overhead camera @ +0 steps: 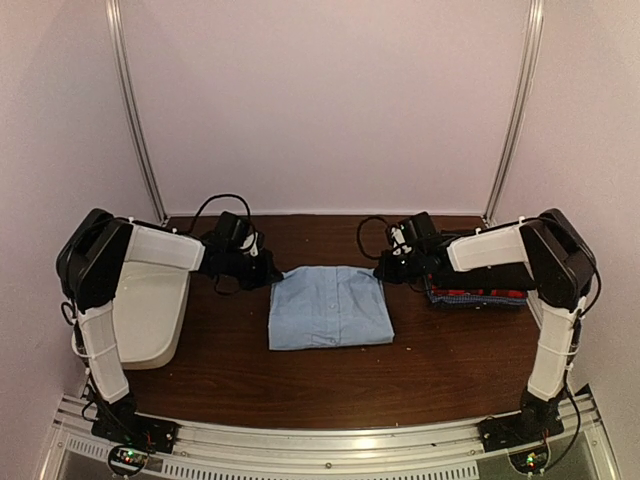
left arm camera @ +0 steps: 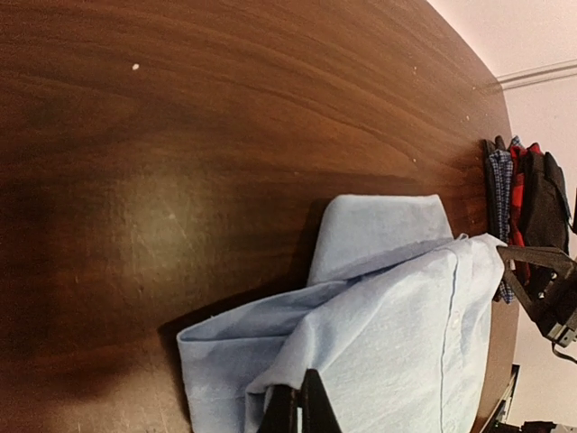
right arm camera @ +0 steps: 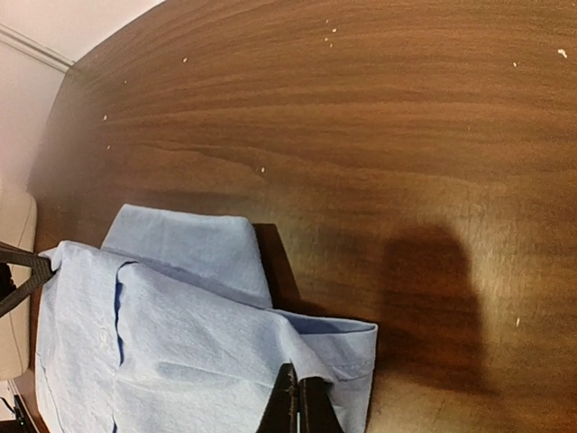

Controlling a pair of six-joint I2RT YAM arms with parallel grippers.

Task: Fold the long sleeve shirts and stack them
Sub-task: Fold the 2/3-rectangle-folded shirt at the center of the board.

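At frame centre, we found the left gripper (overhead camera: 268,270) and right gripper (overhead camera: 385,268) shut, apparently pinching upper corners of the light blue shirt (overhead camera: 330,308); moving both together would keep folds square.

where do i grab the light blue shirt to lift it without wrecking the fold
Probably its two far corners, either end of the folded edge, one claw each, from above. The light blue shirt lies flat and limp, so a single pinch would likely let the fold sag open. The left claw and right claw are shut on those corners.
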